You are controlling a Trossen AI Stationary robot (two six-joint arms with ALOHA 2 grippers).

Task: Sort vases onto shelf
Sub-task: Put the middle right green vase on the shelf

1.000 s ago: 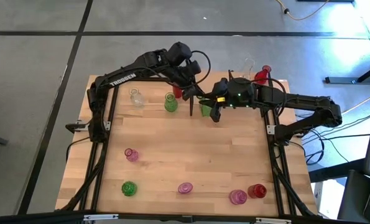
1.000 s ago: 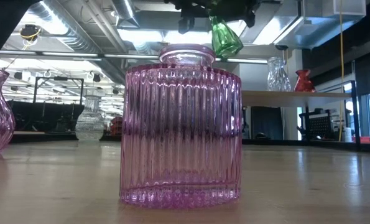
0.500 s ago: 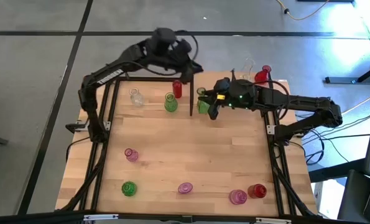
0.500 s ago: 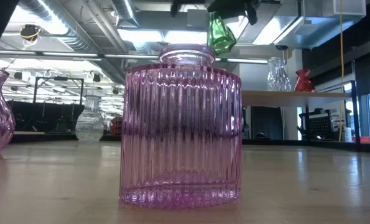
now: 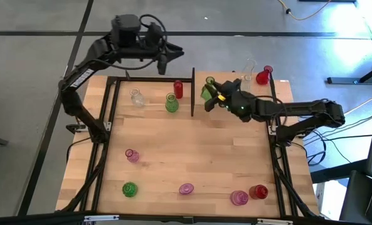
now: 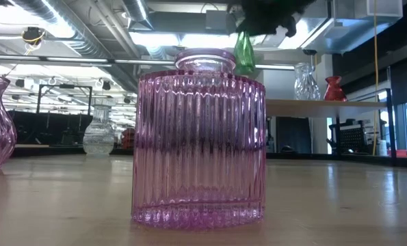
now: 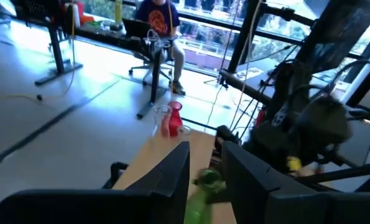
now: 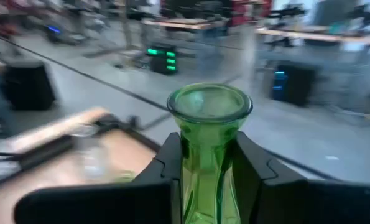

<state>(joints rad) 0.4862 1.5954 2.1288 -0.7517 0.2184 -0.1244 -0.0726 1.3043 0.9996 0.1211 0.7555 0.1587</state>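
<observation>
Your left hand (image 5: 162, 60) hangs empty past the far edge of the surface (image 5: 192, 162), fingers a little apart. Your right hand (image 5: 212, 95) grips a green vase (image 5: 208, 92) by its neck, up in the air beside the shelf (image 5: 279, 84), so next you need to carry it over and set it down upright there

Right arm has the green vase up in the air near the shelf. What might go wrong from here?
1. The right gripper holds the green vase only by its neck, lifted and tilted; it might slip or swing.
2. A black post stands just beside the vase; a sideways move may clip it.
3. The shelf end already holds a clear vase and a red vase, which a careless placement may knock.
</observation>
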